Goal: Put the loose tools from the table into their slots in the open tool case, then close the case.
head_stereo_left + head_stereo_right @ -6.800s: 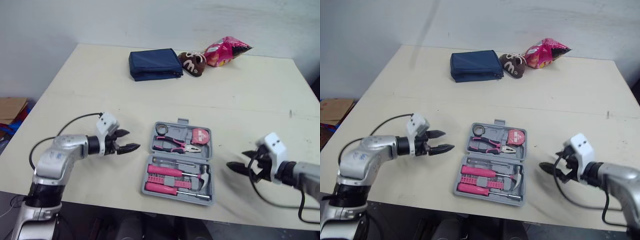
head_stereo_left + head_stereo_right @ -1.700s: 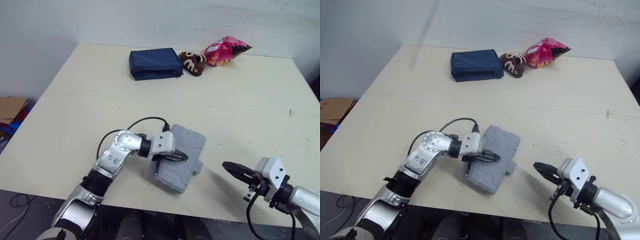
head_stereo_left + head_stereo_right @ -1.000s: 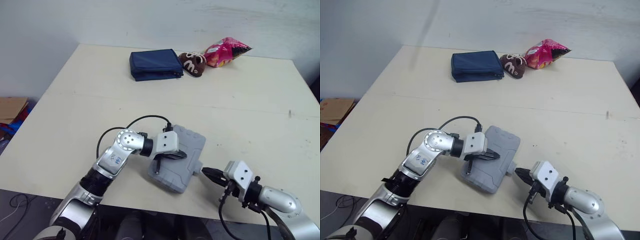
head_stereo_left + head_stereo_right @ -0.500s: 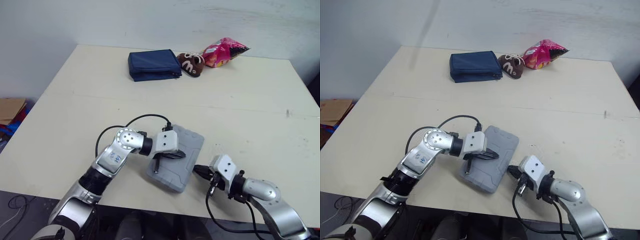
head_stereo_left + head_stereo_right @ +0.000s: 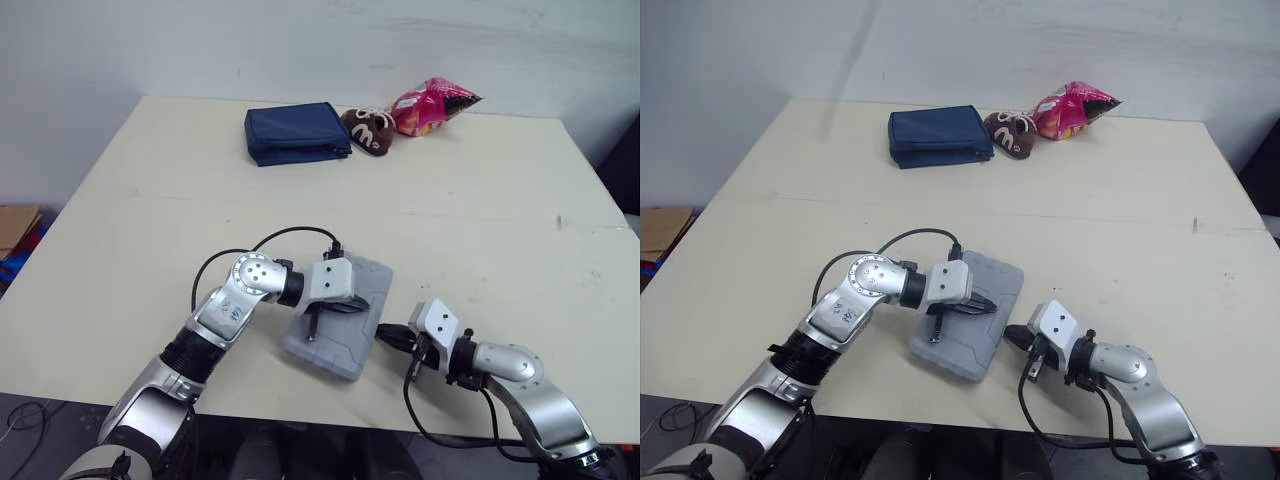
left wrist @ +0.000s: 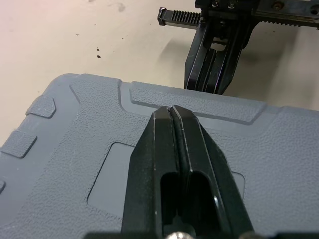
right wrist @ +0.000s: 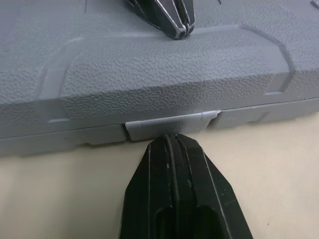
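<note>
The grey tool case [image 5: 330,347] lies closed near the table's front edge, with no loose tools around it. My left gripper [image 5: 362,307] is shut and its tips rest on top of the lid [image 6: 75,144]. My right gripper [image 5: 385,337] is shut too. Its tips [image 7: 169,140] touch the small latch tab [image 7: 169,123] on the case's right side edge. The left wrist view looks across the lid to the right gripper [image 6: 214,84], just past the case edge.
A folded blue pouch [image 5: 296,132], a small brown shoe and a pink snack bag [image 5: 430,104] lie at the table's far side. The case sits close to the front edge [image 5: 300,400]. A black cable [image 5: 270,240] loops over the left arm.
The right gripper has slid left across the table until its tips reach the case's latch edge. The left gripper stays on the lid. The camera has shifted slightly.
</note>
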You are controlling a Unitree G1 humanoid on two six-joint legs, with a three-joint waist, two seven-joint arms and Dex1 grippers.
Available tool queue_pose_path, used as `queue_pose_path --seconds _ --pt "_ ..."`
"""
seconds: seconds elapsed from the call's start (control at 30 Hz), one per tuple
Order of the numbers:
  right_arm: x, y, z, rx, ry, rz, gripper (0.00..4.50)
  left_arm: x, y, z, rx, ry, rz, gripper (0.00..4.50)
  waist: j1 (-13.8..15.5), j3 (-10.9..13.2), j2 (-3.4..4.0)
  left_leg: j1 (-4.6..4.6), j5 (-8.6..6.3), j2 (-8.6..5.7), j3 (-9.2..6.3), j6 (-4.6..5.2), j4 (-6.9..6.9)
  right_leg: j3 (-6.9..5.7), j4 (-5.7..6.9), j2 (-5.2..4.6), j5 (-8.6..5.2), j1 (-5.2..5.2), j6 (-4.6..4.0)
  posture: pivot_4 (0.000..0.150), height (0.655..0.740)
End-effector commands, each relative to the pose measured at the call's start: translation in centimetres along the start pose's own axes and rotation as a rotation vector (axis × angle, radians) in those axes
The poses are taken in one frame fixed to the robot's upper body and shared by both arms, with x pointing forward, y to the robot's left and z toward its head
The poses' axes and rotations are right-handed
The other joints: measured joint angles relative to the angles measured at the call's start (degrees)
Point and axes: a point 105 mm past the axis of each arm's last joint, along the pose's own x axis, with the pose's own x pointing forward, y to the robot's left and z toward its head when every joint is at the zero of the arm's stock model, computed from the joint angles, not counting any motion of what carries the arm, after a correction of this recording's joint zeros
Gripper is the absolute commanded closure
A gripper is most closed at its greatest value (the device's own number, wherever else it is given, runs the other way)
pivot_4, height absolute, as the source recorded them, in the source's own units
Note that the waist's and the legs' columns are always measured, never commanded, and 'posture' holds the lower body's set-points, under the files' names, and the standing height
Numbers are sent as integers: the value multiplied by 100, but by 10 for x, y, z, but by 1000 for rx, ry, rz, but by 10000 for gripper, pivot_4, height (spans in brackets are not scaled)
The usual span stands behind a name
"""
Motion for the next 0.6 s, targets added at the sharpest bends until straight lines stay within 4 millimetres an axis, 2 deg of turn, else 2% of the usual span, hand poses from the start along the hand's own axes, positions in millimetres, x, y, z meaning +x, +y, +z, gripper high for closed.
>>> queue_pose_path --seconds 0.03,0.1,0.13,0.23,0.3,0.33,0.4,0.43,0.47,0.6 --pt "-23 -9 21 -95 -45 -8 45000 -9 -2 -17 -31 -52 54 44834 25 4 14 0 -4 0 -1 2 0 -1 -7 -2 0 3 0 1500 7400" --pt "-48 -14 23 -128 -19 -13 45000 -34 5 14 109 -263 132 44834 44 10 39 -11 -10 -1 -5 5 0 -5 -23 -6 1 2 1 1500 7400" --pt "-60 -17 24 -146 -8 -18 45000 -48 9 19 149 -302 189 44834 48 14 45 -19 -18 -1 -5 5 0 -6 -28 -6 1 -1 1 1500 7400" --pt "-91 -25 28 -187 22 -44 45000 -84 16 13 151 -298 305 44834 44 28 43 -43 -22 3 -7 -2 2 -19 -42 1 0 -15 1 1500 7400" --pt "-113 -34 30 -214 38 -79 45000 -113 19 4 76 -273 389 39600 35 31 47 -45 -22 4 -6 -1 3 -21 -44 3 0 -14 2 1500 7400" --pt "-123 -38 32 -226 43 -95 41836 -127 20 -2 35 -248 431 36288 29 32 48 -44 -23 2 -5 2 4 -20 -43 2 -1 -14 4 1500 7400" --pt "-138 -45 34 -251 53 -141 34923 -150 16 -18 -35 -174 470 26960 15 37 43 -41 -30 2 -4 14 5 -18 -41 1 -1 -12 5 1500 7400" --pt "-147 -49 35 -276 59 -168 28789 -164 13 -29 -66 -117 499 21221 18 40 41 -38 -30 1 -4 15 5 -17 -40 0 -1 -9 6 1500 7400" --pt "-155 -52 36 -297 67 -195 25288 -178 11 -40 -101 -61 530 17624 22 42 40 -36 -30 1 -5 15 5 -17 -40 0 -1 -8 6 1500 7400" --pt "-181 -56 32 -365 131 -221 4506 -225 8 -70 -176 95 688 0 48 46 43 -31 -31 1 -5 13 1 -12 -41 -5 0 -7 6 1500 7400"
